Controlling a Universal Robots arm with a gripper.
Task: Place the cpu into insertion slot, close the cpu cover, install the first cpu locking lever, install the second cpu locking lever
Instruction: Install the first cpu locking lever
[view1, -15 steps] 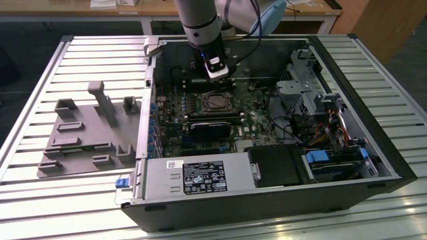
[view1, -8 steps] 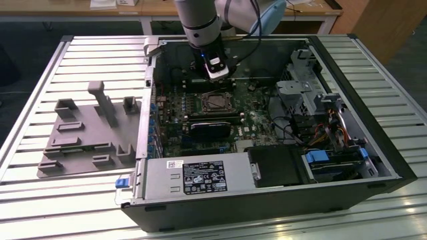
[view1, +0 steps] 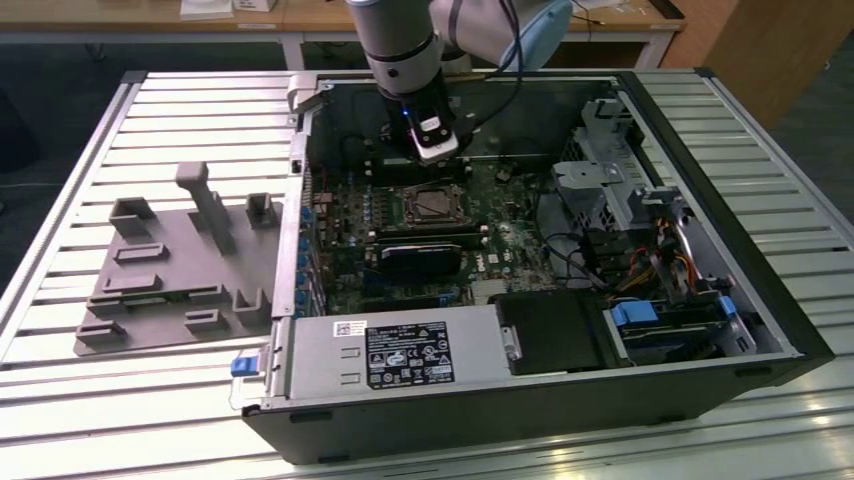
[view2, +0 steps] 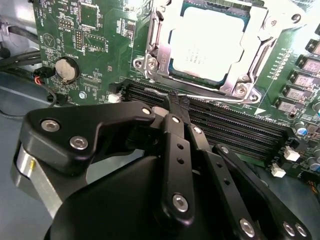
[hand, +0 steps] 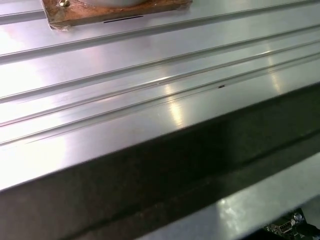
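Just beside the cpu (view2: 207, 42), the pincer (view2: 179, 102) seems pinched narrow, fingertips together.

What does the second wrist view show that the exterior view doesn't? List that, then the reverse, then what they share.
Second wrist view: the cpu lying under the cpu cover, and a coin cell. Exterior view: the grey fixture tray beside the case, and the power supply. Shared: the gripper above the green motherboard.

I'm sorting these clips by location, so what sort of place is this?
Probably a robotics lab or workshop: an open black desktop computer case lies on a ribbed silver metal table, with wooden-topped workbenches behind.
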